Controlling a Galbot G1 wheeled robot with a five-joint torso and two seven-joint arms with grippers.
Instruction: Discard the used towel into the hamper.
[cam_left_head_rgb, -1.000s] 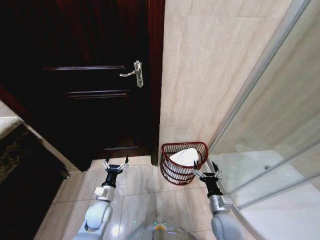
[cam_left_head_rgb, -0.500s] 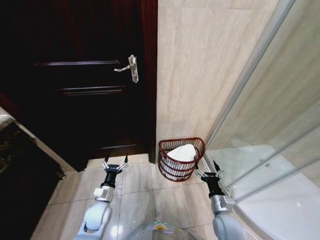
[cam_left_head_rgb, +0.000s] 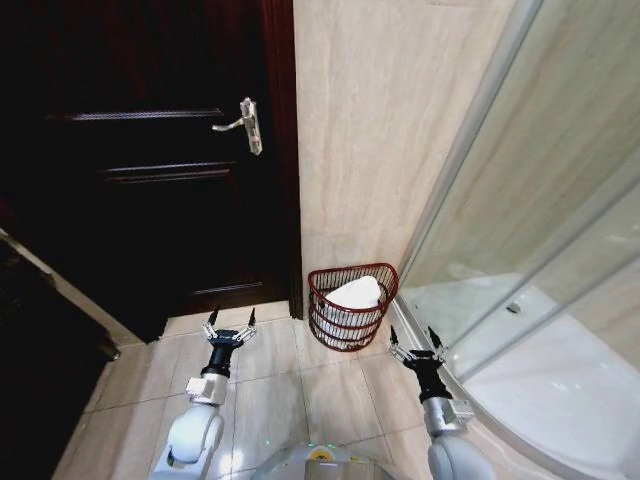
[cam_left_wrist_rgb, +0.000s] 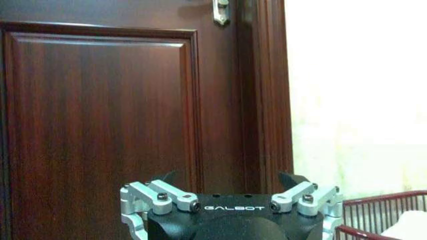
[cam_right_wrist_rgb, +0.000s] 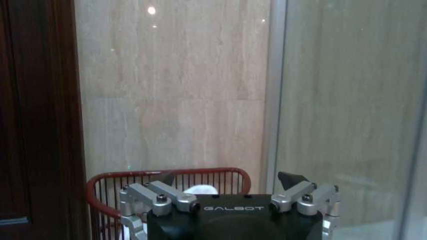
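Observation:
The reddish-brown ribbed hamper (cam_left_head_rgb: 320, 310) stands on the floor against the beige wall, between the door and the shower glass. A white towel (cam_left_head_rgb: 355, 294) lies inside it, its top just below the rim. My left gripper (cam_left_head_rgb: 231, 321) hovers open over the tiles to the hamper's left, empty. On the hamper's right, my right gripper (cam_left_head_rgb: 412, 335) is open and empty too. In the right wrist view the hamper's rim (cam_right_wrist_rgb: 167, 173) and a bit of the towel (cam_right_wrist_rgb: 200, 189) show beyond my right gripper (cam_right_wrist_rgb: 227, 179). The left wrist view catches the hamper's edge (cam_left_wrist_rgb: 383, 200) beside my left gripper (cam_left_wrist_rgb: 228, 179).
A dark wooden door (cam_left_head_rgb: 150, 170) with a metal handle (cam_left_head_rgb: 242, 124) fills the left. A curved glass shower enclosure (cam_left_head_rgb: 530, 230) closes the right side, its base rail (cam_left_head_rgb: 470, 385) near my right arm. Beige floor tiles (cam_left_head_rgb: 290, 390) lie open in front.
The whole head picture has shifted left, so the camera has turned right. The hamper and the towel in it have shifted left and away relative to both open grippers.

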